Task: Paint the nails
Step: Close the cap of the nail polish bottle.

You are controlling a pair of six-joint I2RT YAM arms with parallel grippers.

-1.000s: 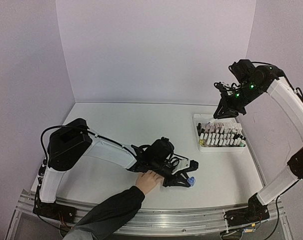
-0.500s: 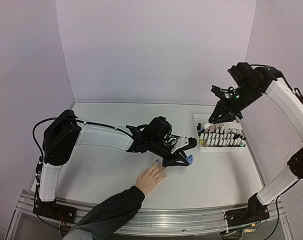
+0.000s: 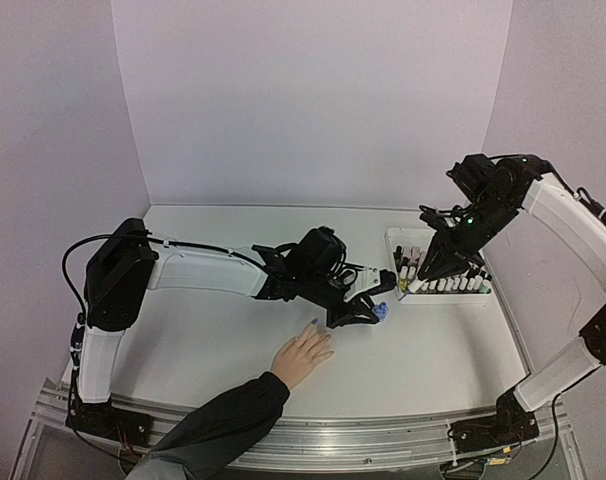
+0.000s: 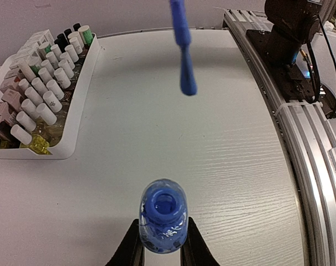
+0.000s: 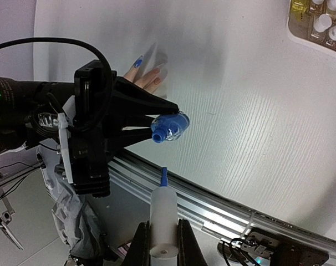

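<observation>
My left jaws clench the open blue polish bottle (image 4: 163, 221), the nails (image 5: 137, 62) lying on the desk (image 4: 223, 155) just to the left of them, my right jaws grip the brush cap (image 5: 159, 213) nearby, and a misaimed dip could tip the bottle, spilling polish.

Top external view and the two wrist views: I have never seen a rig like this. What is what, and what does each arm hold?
The top external view looks down on two robot arms bolted at the near edge of a white table. The other two pictures come from cameras on the wrists, each looking past its own fingers. The left gripper grips an open blue polish bottle. The right gripper grips the white cap with its blue brush, held apart from the bottle. A tray of small polish bottles stands at the right. A person's hand lies on the table; of its nails, one is blue.
</observation>
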